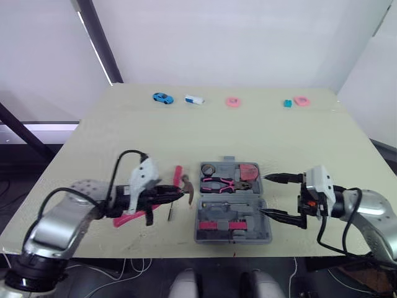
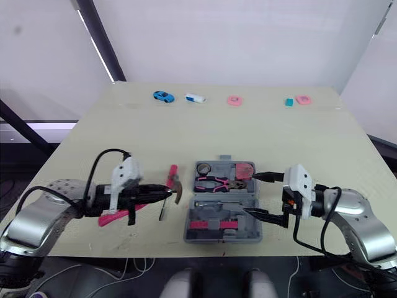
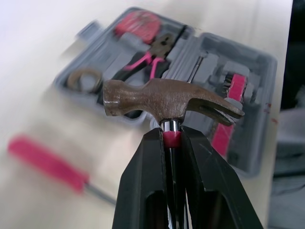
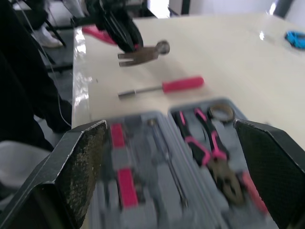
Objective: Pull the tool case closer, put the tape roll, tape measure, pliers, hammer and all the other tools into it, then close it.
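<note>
The grey tool case point(image 1: 232, 205) lies open near the table's front edge. In it are a tape roll point(image 1: 208, 169), pink-handled pliers point(image 1: 224, 183) and a red tape measure point(image 1: 249, 169). My left gripper point(image 1: 175, 194) is shut on the neck of a hammer point(image 3: 167, 98) just below its brown head point(image 1: 188, 186), left of the case; the pink handle point(image 1: 129, 218) runs back under the wrist. A red screwdriver point(image 1: 177, 175) lies on the table beside the hammer. My right gripper point(image 1: 265, 195) stands open at the case's right edge, holding nothing.
Along the table's far edge sit a blue toy car point(image 1: 162, 98), a white block point(image 1: 194, 99), a pink ring point(image 1: 232, 102), a teal cube point(image 1: 288, 103) and another pink piece point(image 1: 301, 100). The case lies close to the front edge of the table.
</note>
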`<state>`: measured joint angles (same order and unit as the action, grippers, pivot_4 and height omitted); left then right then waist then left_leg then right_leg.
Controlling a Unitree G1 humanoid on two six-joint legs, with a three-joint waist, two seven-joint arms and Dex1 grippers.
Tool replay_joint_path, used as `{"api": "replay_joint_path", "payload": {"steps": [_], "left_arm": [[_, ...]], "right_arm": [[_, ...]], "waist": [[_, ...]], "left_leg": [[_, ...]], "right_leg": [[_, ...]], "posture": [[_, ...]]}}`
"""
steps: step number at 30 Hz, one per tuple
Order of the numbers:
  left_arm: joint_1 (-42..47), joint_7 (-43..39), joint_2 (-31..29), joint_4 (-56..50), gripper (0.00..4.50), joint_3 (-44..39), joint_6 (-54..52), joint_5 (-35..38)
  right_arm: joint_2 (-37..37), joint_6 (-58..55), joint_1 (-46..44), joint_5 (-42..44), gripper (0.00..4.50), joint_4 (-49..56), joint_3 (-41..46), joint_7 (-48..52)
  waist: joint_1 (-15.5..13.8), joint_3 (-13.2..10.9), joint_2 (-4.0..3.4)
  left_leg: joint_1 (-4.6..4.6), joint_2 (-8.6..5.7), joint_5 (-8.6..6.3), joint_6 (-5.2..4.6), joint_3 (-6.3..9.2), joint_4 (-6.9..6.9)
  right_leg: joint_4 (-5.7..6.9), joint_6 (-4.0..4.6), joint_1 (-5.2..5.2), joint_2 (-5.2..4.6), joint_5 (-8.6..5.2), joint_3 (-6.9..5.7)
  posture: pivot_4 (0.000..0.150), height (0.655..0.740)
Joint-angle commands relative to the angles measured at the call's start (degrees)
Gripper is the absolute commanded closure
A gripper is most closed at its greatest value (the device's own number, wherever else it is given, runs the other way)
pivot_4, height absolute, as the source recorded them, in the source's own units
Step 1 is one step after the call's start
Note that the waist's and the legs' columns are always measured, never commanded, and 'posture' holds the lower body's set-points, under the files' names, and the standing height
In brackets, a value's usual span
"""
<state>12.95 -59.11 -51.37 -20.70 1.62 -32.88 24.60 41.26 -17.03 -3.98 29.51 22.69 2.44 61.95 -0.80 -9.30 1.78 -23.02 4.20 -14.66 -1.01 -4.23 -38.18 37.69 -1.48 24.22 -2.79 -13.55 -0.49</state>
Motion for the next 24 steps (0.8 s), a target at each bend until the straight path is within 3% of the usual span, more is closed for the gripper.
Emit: {"api": "replay_joint_path", "payload": {"steps": [1,3,12,24], "left_arm": [[5.65,1.08,1.06,-2.95,4.49,4.82,-2.46,-2.15],[9.02,1.87,1.30,-2.65,4.49,8.96,-2.09,-6.40],[21.36,1.61,8.93,-4.05,4.49,24.65,-13.87,-9.76],[27.62,5.12,17.19,-2.56,4.49,35.91,-22.63,-14.47]], "right_arm": [[1.97,1.24,2.29,1.07,0.00,2.71,4.12,0.31],[2.89,1.20,3.89,1.38,0.00,3.01,5.77,0.34],[9.45,0.61,13.03,3.05,0.00,2.40,17.00,5.11],[12.73,-0.20,19.82,4.31,0.00,2.41,26.18,8.58]], "waist": [[-0.03,-0.01,0.01],[0.03,-0.02,0.00],[-0.05,-0.06,0.07],[0.10,-0.09,0.10]], "left_leg": [[0.00,0.00,0.00,0.00,0.02,-0.01],[0.02,0.00,0.00,0.00,0.01,-0.03],[0.01,-0.02,0.00,-0.01,0.04,-0.09],[0.07,-0.06,0.01,-0.02,0.25,-0.15]], "right_leg": [[0.02,-0.01,0.00,0.02,0.00,0.00],[0.03,-0.02,-0.01,0.05,0.00,0.04],[0.02,-0.17,-0.04,0.12,-0.04,0.14],[0.03,-0.28,-0.20,0.68,-0.12,0.82]], "posture": [[0.150,0.7400],[0.150,0.7400],[0.150,0.7400],[0.150,0.7400]]}}
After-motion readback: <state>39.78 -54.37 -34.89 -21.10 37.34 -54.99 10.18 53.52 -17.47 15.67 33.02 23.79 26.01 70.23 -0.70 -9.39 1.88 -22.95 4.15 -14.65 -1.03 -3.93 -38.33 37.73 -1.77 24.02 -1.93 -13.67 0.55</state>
